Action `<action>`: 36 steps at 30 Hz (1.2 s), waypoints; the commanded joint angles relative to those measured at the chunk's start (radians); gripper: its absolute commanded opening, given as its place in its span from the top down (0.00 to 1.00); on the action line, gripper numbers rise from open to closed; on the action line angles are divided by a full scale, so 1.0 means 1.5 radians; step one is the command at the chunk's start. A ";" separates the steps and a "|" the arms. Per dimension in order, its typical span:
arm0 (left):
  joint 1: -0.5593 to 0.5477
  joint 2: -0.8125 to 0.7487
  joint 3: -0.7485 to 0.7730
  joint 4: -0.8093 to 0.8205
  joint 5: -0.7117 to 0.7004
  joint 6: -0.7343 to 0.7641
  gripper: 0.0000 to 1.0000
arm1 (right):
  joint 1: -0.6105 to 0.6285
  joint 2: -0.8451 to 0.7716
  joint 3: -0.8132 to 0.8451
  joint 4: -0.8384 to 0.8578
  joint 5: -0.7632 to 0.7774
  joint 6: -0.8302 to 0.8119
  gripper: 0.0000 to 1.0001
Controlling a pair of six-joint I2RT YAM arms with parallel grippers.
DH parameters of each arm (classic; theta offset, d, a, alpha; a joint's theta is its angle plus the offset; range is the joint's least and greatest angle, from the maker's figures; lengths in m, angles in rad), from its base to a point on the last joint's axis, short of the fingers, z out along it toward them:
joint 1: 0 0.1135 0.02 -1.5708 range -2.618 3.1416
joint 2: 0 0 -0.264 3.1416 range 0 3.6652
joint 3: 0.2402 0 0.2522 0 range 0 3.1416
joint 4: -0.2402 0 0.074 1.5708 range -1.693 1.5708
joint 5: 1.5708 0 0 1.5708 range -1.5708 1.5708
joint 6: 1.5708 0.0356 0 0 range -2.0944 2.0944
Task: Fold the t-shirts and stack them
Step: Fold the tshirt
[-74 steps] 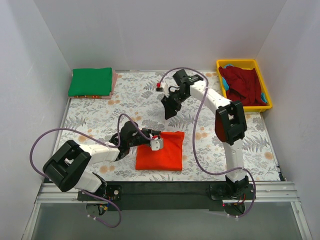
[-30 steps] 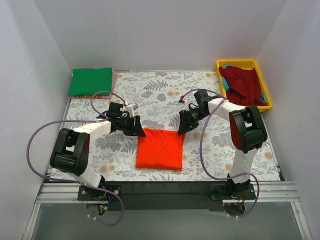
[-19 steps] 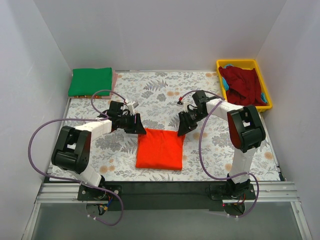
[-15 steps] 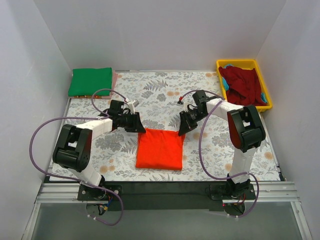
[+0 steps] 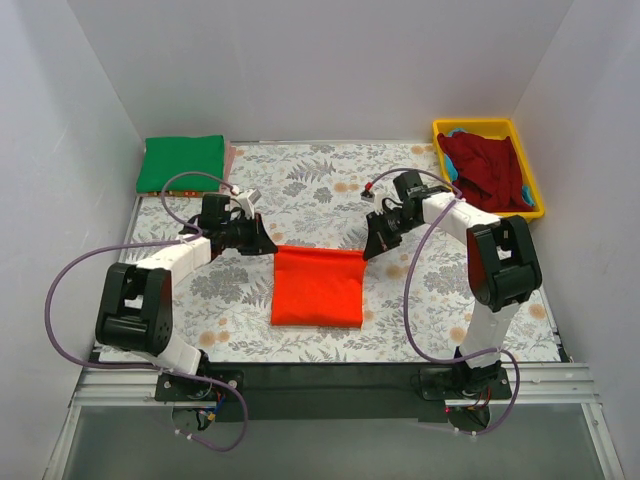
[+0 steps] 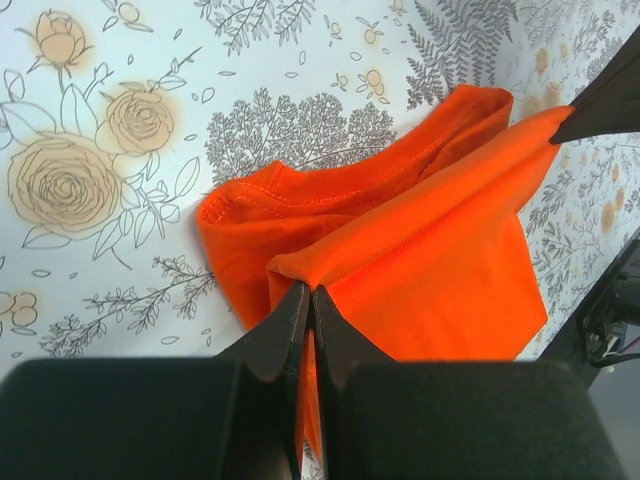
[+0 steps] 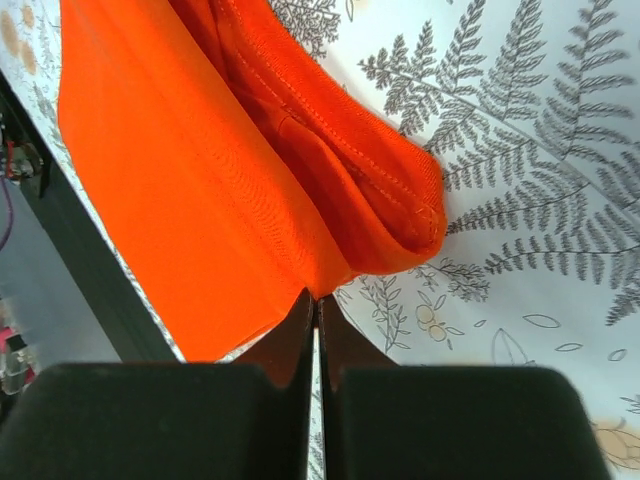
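Pinching the orange-red t-shirt [image 5: 318, 290], mid-frame on the surface [image 5: 300, 190], by its upper corners, left fingers [image 5: 264, 245] and right fingers [image 5: 370, 249] are clamped on cloth. Probably the pickup for folding it in place; both corners should rise evenly.

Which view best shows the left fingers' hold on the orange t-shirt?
The left wrist view: up close, the left gripper is shut on a pinched fold of the orange t-shirt. The top external view shows it only small, at the shirt's far left corner. The right wrist view shows the right gripper pinching the other corner.
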 commanded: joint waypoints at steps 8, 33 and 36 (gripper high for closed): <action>0.011 0.112 0.052 0.076 -0.035 0.028 1.00 | -0.007 0.092 0.093 0.033 0.087 -0.055 0.99; 0.040 -0.005 -0.059 -0.064 0.128 -0.031 0.54 | -0.007 -0.006 -0.045 0.026 -0.085 0.029 0.52; 0.032 0.007 -0.056 -0.061 0.130 -0.031 0.55 | 0.004 0.007 -0.053 0.028 -0.102 0.033 0.53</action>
